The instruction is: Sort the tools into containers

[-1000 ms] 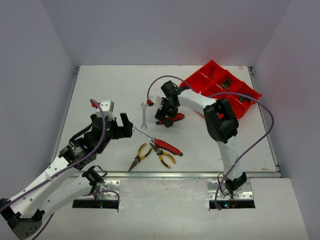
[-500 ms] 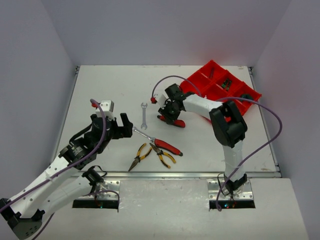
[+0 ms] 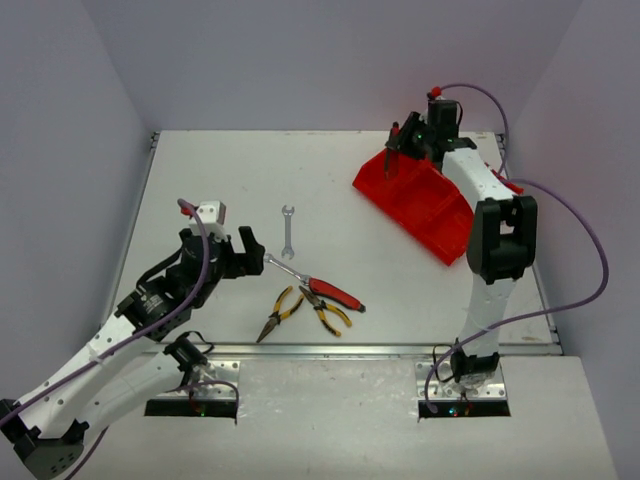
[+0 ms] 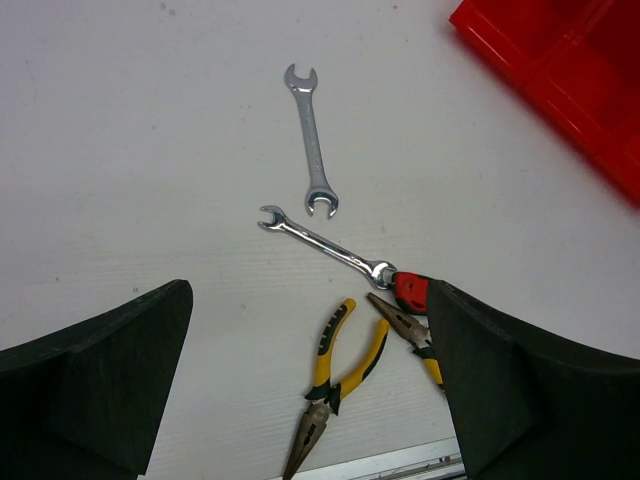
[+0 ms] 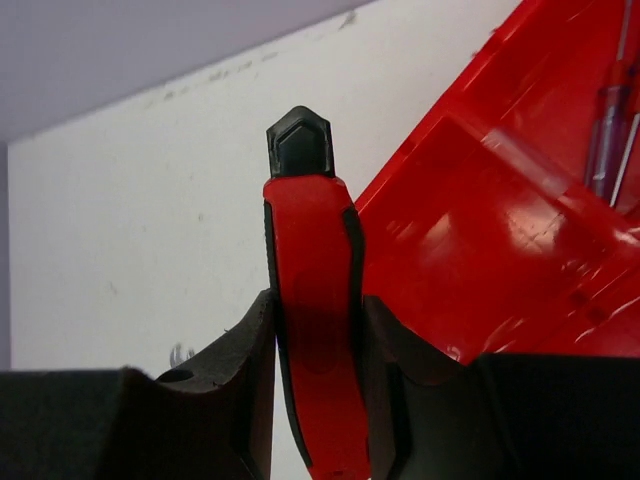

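Red, black-tipped tool handle stands pinched in the right claw, the left claw spread.

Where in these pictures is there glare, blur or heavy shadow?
Right wrist view: white glare patches on the glossy red tray; the red-handled tool in the right gripper looks sharp. Left wrist view: the open-end wrench and the combination wrench are crisp with faint shadows; the left gripper shows only as dark, featureless shapes. Top view: even light, soft shadows on the table.
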Controlling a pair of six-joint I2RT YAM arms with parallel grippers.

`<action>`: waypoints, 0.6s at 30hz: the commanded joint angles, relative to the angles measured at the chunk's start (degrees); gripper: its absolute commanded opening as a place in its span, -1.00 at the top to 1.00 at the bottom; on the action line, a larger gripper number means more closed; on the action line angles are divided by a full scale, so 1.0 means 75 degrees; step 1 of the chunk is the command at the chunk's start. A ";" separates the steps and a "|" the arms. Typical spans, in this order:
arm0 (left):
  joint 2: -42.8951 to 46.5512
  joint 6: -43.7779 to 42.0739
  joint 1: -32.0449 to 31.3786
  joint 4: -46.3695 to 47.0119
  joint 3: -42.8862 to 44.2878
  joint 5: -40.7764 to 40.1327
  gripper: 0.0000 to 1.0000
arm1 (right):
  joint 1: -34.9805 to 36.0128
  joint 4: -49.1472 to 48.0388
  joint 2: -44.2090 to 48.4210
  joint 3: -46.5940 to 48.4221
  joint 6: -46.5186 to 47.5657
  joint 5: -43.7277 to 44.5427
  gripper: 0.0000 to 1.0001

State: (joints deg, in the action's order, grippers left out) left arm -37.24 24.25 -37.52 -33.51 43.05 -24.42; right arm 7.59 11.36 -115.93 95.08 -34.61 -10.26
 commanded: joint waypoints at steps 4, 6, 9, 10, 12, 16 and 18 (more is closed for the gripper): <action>0.0078 0.0001 0.0034 0.0144 0.0049 -0.0084 -1.00 | 0.0008 -0.0984 -0.0687 0.0263 -0.2014 0.1515 1.00; 0.0066 -0.0002 0.0042 0.0155 0.0049 -0.0058 -1.00 | 0.0016 -0.1235 -0.0586 -0.0020 -0.1912 0.1992 1.00; 0.0043 -0.0011 0.0045 0.0176 0.0038 -0.0020 -1.00 | 0.0016 -0.1306 -0.0680 0.0001 -0.1615 0.2279 1.00; 0.0030 -0.0017 0.0039 0.0179 0.0044 -0.0014 -1.00 | 0.0012 -0.1297 -0.0754 0.0091 -0.1515 0.2293 1.00; 0.0003 -0.0022 0.0040 0.0179 0.0049 -0.0007 -1.00 | 0.0007 -0.1232 -0.0841 0.0210 -0.1422 0.2259 1.00; 0.0008 -0.0022 0.0045 0.0167 0.0038 -0.0026 -1.00 | 0.0007 -0.1013 -0.0821 0.0214 -0.1327 0.2339 0.65; 0.0008 -0.0011 0.0034 0.0167 0.0038 -0.0038 -1.00 | 0.0007 -0.1033 -0.0762 0.0065 -0.1168 0.2251 0.07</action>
State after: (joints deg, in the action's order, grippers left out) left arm -37.30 24.25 -37.52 -33.54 43.05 -24.42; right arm 7.97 6.22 -122.98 94.08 -45.28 4.68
